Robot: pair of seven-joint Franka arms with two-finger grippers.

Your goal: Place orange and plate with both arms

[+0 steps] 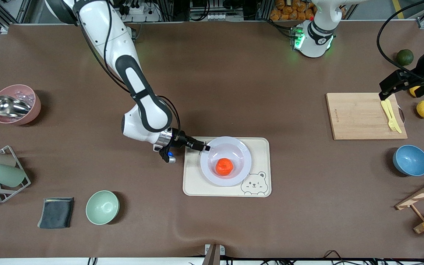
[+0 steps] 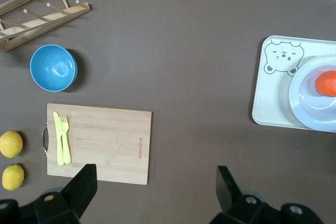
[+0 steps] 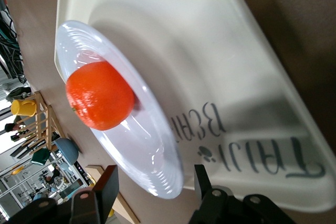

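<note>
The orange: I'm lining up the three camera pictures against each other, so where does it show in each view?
Front view: the orange lies in the plate, low in the middle of the picture.
Left wrist view: the orange is cut by the picture's edge, in the plate.
Right wrist view: the orange is large, in the plate's centre.
Shared landmark: the cream bear tray under the plate, in all three.
</note>
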